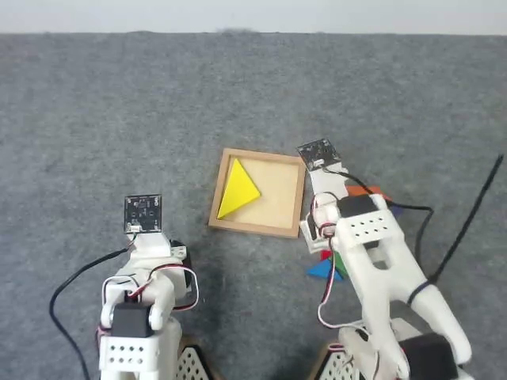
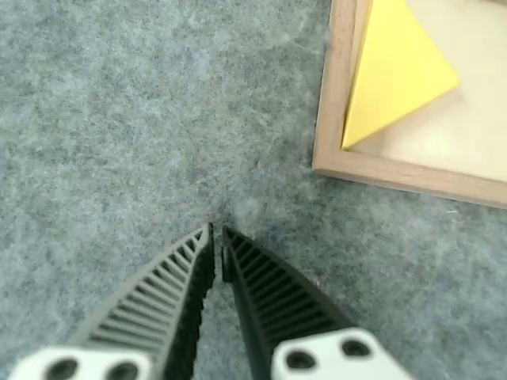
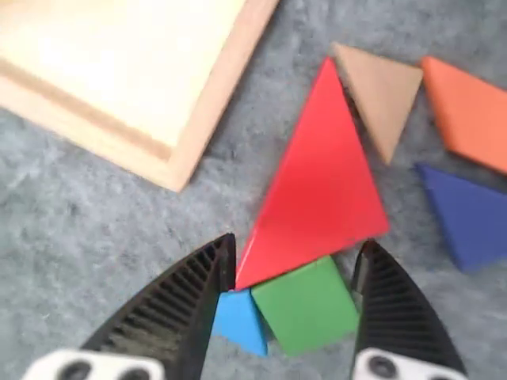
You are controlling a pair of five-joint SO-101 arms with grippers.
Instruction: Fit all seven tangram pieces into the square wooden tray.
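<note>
The square wooden tray (image 1: 293, 192) lies mid-table with a yellow triangle (image 1: 237, 188) in its left half. In the left wrist view the tray's corner (image 2: 333, 154) and the yellow triangle (image 2: 392, 71) lie ahead of my left gripper (image 2: 218, 235), which is shut with nothing in it over bare carpet. My right gripper (image 3: 295, 257) is open, its fingers on either side of the red triangle's wide end (image 3: 321, 186) and the green square (image 3: 305, 305). A light blue piece (image 3: 238, 319), a tan triangle (image 3: 380, 87), an orange piece (image 3: 471, 111) and a dark blue triangle (image 3: 467, 210) lie around them.
Grey carpet covers the table. The loose pieces cluster just right of the tray, largely hidden under the right arm (image 1: 372, 237) in the high view. A black cable (image 1: 467, 222) trails at the right. The left arm (image 1: 146, 261) sits near the front left.
</note>
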